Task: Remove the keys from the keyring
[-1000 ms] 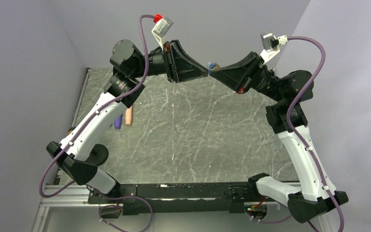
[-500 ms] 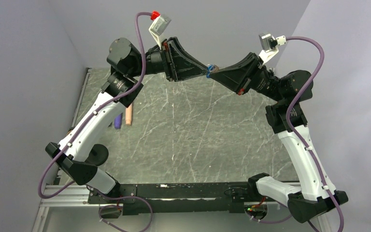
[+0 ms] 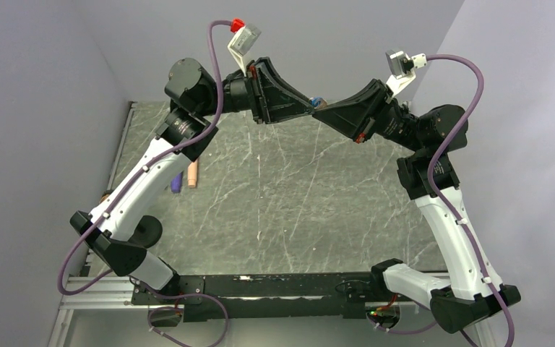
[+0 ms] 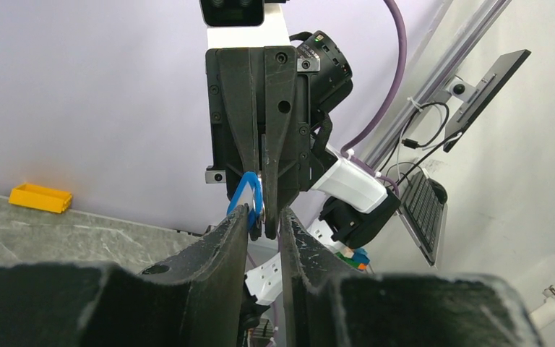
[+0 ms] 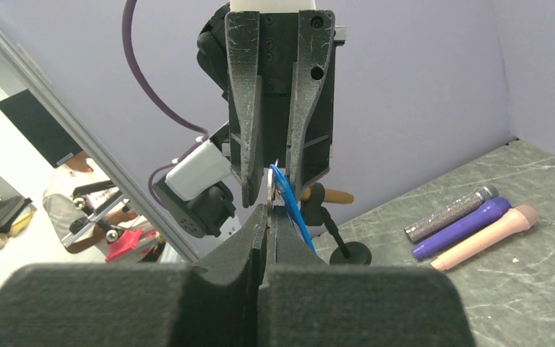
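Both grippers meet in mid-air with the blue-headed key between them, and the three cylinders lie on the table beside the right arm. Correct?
Not quite. The top external view shows the cylinders lying on the table beside the left arm, not the right. The rest holds: the left gripper and right gripper meet in mid-air with the blue-headed key between them.

This is a robotics lab, set up as a closed test cell. Plain lavender-grey walls [image 3: 43, 108] box in a marble-patterned bench [image 3: 296, 195], with two white-and-black arms [image 3: 141, 184] on a black rail [image 3: 260, 285] at its near edge. Purple cables [image 3: 462, 72] run to small cameras [image 3: 242, 36] at the wrists. Beyond the aluminium frame [image 4: 462, 43] are a monitor [image 4: 488, 87], a keyboard [image 4: 419, 210] and a seated person [image 5: 79, 210].
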